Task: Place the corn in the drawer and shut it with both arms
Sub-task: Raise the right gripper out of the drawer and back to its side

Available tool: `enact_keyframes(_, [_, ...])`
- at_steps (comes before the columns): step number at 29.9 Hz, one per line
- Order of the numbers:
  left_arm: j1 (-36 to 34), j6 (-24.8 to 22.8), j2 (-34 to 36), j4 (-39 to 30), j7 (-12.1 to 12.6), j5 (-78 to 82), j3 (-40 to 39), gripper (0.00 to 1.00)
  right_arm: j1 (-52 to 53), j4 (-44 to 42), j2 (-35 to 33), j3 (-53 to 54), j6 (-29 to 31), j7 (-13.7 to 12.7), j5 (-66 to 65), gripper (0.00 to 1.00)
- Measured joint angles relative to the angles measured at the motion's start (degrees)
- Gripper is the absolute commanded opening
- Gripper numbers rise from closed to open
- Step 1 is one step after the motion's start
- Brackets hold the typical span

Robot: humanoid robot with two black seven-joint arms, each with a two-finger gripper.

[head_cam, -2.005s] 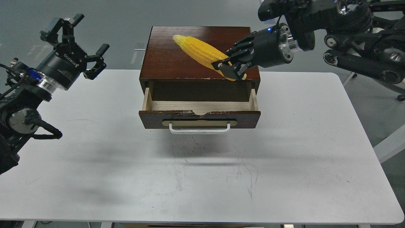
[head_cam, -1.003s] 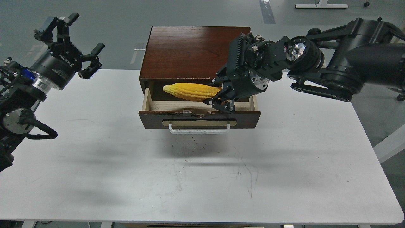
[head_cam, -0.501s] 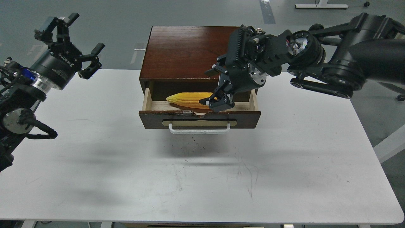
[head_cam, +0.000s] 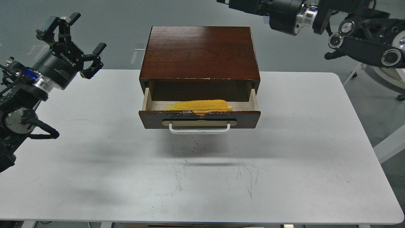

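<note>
The yellow corn (head_cam: pixel 198 105) lies on its side inside the open drawer (head_cam: pixel 199 119), just behind the dark front with the white bar handle (head_cam: pixel 199 129). Its tapered end points left. The drawer is pulled out of the dark wooden cabinet (head_cam: pixel 199 52). My left gripper (head_cam: pixel 76 36) is open and empty, held above the table's far left edge, well left of the cabinet. My right arm (head_cam: pixel 297 15) is raised at the top right, above and behind the cabinet. Only the base of its gripper (head_cam: pixel 240 5) shows at the top edge, and the fingers are cut off.
The cabinet stands at the back middle of a white table (head_cam: pixel 202 177). The table front shows scuff marks and shadows. A grey floor lies beyond the table's back edge.
The right gripper let go of the corn in the drawer and rose up and back to the top right. The corn now lies flat in the drawer. The left arm barely moved.
</note>
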Motion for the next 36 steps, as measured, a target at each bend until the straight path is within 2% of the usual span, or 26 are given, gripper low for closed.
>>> enact_keyframes(5, [0.1,0.0,-0.6,0.0,0.0,0.0,0.0,1.0,-16.2,-1.4,-4.0,14.9,-0.5,0.0,8.4,0.99])
enact_keyframes(10, [0.4,0.0,-1.3,0.0,0.0,0.0,0.1,1.0,-32.5,-6.5,-3.0,29.7,-0.4,0.0,15.5,1.0])
enact_keyframes(13, [0.7,0.0,-1.6,0.0,0.0,0.0,0.1,1.0,-38.3,-8.9,-0.8,34.6,0.1,0.0,20.3,1.0])
enact_keyframes(16, [0.9,0.0,-1.7,0.0,0.0,0.0,0.1,1.0,-41.5,-9.6,0.1,35.9,2.0,0.0,24.6,1.0])
enact_keyframes(21, [0.9,0.0,-1.8,0.1,0.0,0.0,0.1,1.0,-43.6,-10.1,1.6,36.2,9.0,0.0,30.3,1.0])
enact_keyframes(28, [0.9,0.0,-1.7,0.1,0.0,0.0,0.2,1.0,-44.2,-12.7,3.1,35.5,17.3,0.0,32.2,1.0])
enact_keyframes(36, [0.9,0.0,-1.2,0.1,0.0,1.4,0.2,0.98,-44.3,-13.0,3.1,35.2,18.3,0.0,32.3,1.0])
